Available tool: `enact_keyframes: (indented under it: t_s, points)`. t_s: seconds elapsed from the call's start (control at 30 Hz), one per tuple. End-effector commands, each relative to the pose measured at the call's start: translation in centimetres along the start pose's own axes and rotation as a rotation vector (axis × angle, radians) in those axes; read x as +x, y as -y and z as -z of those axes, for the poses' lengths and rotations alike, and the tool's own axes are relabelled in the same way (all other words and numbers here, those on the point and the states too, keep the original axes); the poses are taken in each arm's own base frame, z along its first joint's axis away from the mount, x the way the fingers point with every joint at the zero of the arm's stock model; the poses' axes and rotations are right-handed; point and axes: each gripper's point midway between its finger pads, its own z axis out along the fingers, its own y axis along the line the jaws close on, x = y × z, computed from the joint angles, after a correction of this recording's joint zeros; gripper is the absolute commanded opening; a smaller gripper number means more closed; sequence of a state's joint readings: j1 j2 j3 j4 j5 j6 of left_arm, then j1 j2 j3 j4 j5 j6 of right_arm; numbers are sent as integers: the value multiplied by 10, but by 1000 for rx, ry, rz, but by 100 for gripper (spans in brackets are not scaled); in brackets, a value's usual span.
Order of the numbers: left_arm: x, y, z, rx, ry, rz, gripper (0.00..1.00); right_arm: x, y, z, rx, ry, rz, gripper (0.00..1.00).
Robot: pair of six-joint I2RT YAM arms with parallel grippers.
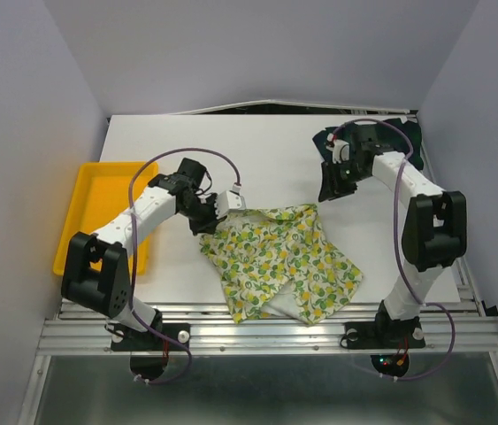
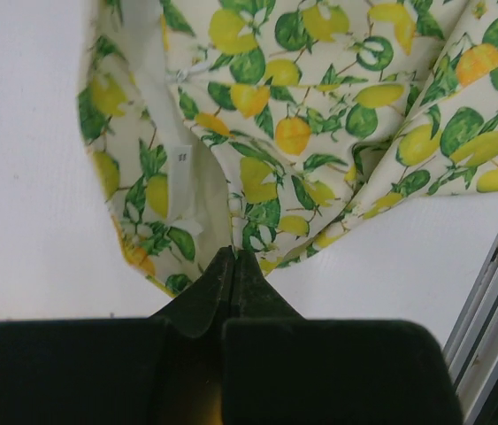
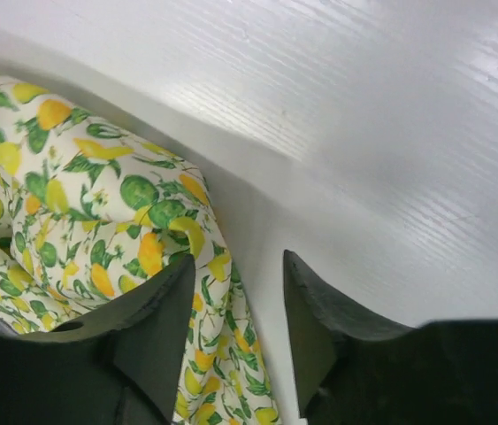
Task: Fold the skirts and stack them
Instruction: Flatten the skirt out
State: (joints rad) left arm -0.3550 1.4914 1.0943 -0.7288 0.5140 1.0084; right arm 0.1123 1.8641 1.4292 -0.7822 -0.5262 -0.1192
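Plaid skirt visible overhead only; wrists show lemon skirt.

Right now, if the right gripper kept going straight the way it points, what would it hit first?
Most likely the lemon skirt: the right gripper is open, and a fold of the cloth shows in the gap between its fingers. Beside that lies bare table; depth is hard to judge.

Lemon skirt: soft matt cloth, creased. Bench: white, fine wood-grain texture, slight sheen. Tray: glossy yellow plastic.
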Motion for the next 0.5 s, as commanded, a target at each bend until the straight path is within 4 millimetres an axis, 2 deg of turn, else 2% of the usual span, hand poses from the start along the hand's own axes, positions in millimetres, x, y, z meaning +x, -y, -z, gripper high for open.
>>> enact_keyframes:
  t_s: [0.0, 0.03, 0.07, 0.1, 0.17, 0.23, 0.27, 0.37, 0.47]
  points:
    - [-16, 11, -11, 28, 37, 20, 0, -32, -54, 32, 32, 123, 188, 44]
    - [-17, 12, -13, 37, 40, 25, 0, -32, -59, 34, 75, 131, 219, 42]
    - [-19, 13, -15, 46, 48, 41, 0, -31, -66, 27, 133, 128, 269, 41]
    - [-21, 13, -16, 55, 55, 43, 0, -29, -77, 23, 120, 126, 294, 41]
    - [-23, 15, -16, 69, 60, 60, 0, -33, -71, 20, 231, 141, 322, 38]
    - [-28, 16, -15, 78, 79, 72, 0, -32, -73, 16, 253, 136, 338, 36]
    - [-30, 17, -14, 82, 88, 75, 0, -28, -80, 13, 242, 124, 355, 36]
    - [-33, 16, -14, 85, 98, 84, 0, -17, -94, -1, 255, 92, 423, 37]
    - [-34, 17, -14, 88, 101, 89, 0, -8, -100, -16, 300, 71, 474, 42]
